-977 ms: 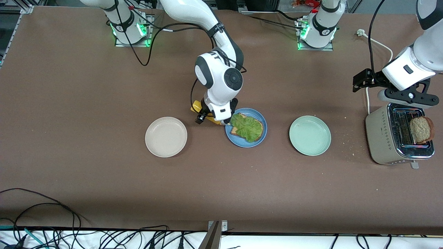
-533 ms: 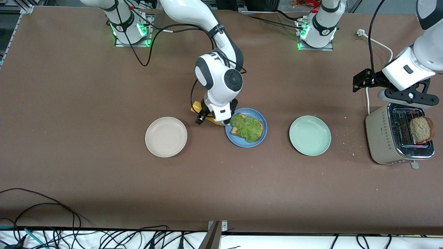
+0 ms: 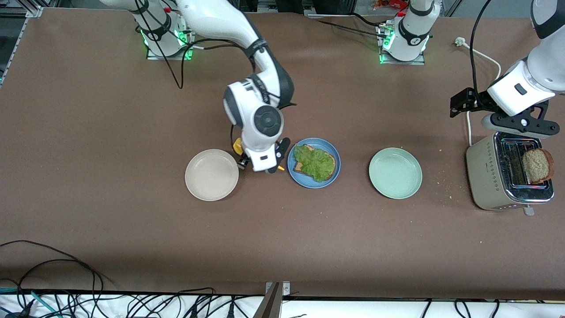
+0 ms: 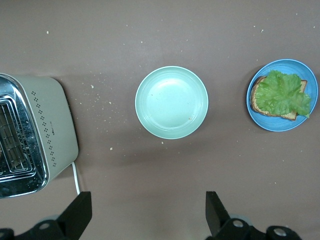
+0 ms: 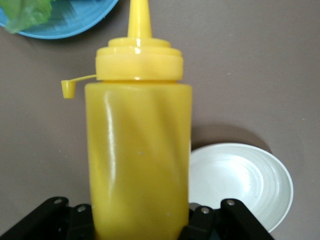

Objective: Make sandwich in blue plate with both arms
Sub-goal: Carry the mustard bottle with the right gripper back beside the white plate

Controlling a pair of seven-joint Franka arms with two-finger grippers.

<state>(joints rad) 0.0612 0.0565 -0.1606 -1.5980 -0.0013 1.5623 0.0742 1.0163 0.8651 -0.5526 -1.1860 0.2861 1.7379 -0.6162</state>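
Note:
The blue plate (image 3: 334, 170) holds one slice of brown bread (image 3: 329, 157) with a green lettuce leaf (image 3: 312, 162) on top. My right gripper (image 3: 260, 166) is shut on a yellow squeeze bottle (image 3: 237, 145) and holds it over the table between the beige plate (image 3: 212, 174) and the blue plate. In the right wrist view the bottle (image 5: 137, 150) fills my right gripper (image 5: 137, 222), nozzle toward the blue plate (image 5: 75, 22). My left gripper (image 3: 516, 125) hangs open and empty over the toaster (image 3: 485, 176); it also shows in the left wrist view (image 4: 147, 220). A second bread slice (image 3: 536, 165) stands in the toaster.
A pale green plate (image 3: 395, 173) lies between the blue plate and the toaster. The toaster's white cord (image 3: 481, 57) runs toward the left arm's base. Crumbs lie around the toaster. Cables hang along the table edge nearest the front camera.
My right arm has carried the yellow bottle away from the blue plate's rim toward the beige plate. The left arm has not moved.

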